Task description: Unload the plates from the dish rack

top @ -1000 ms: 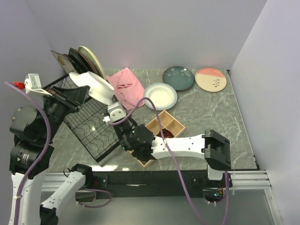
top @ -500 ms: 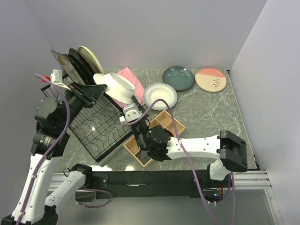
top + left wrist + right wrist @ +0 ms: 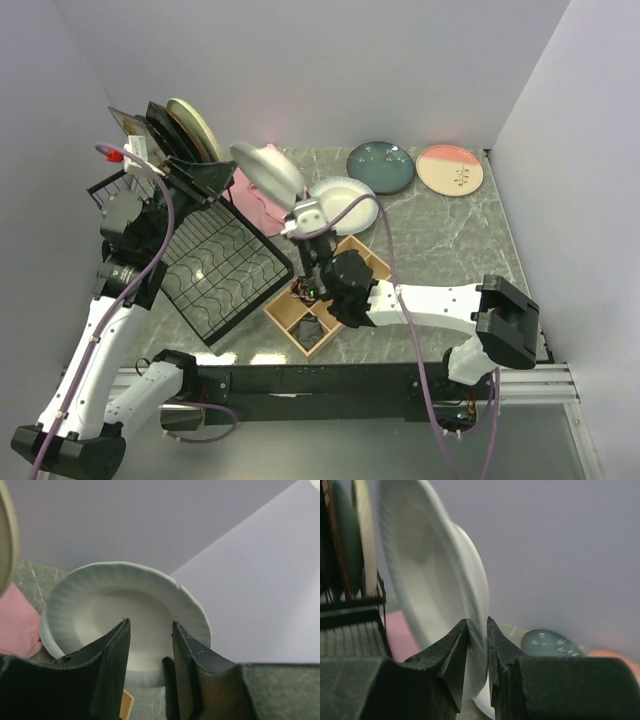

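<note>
Hanging tilted above the pink cloth just beside the dish rack, the white plate is pinched at its rim by the right gripper while the left gripper is open and has let go, likely for a handover.

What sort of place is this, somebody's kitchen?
Probably not a kitchen but a robot test booth: plain walls box in a small marble-look table, two robot arms are mounted along its near edge, and a dish rack and plates sit out like props.
</note>
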